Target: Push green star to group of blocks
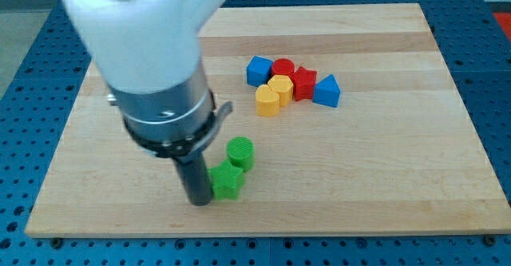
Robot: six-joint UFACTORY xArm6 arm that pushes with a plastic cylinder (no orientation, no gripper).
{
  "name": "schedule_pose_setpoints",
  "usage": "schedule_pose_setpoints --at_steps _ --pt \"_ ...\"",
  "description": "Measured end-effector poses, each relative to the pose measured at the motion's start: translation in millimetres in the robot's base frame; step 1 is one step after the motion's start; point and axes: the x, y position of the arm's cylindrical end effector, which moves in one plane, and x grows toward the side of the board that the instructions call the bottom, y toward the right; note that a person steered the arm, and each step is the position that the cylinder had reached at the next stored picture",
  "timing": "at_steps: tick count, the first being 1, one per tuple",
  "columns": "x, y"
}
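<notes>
The green star (pixel 227 180) lies on the wooden board near the view's bottom, left of centre. My tip (pixel 200 202) rests just left of the star, touching or nearly touching its left side. A green cylinder (pixel 239 152) stands just above and right of the star. The group of blocks sits up and to the right: a blue block (pixel 258 70), a red cylinder (pixel 283 67), a red star (pixel 303 83), a blue triangular block (pixel 326 91), a yellow hexagonal block (pixel 280 86) and a yellow block (pixel 267 101), all packed together.
The arm's large white and grey body (pixel 152 58) fills the view's upper left and hides part of the board (pixel 383 178) behind it. A blue perforated table (pixel 495 74) surrounds the board.
</notes>
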Motion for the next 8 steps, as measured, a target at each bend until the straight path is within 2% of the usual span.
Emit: schedule_pose_setpoints --at_steps 4,7,8 --pt "-50 60" --pt "-56 117" --pt "-81 117"
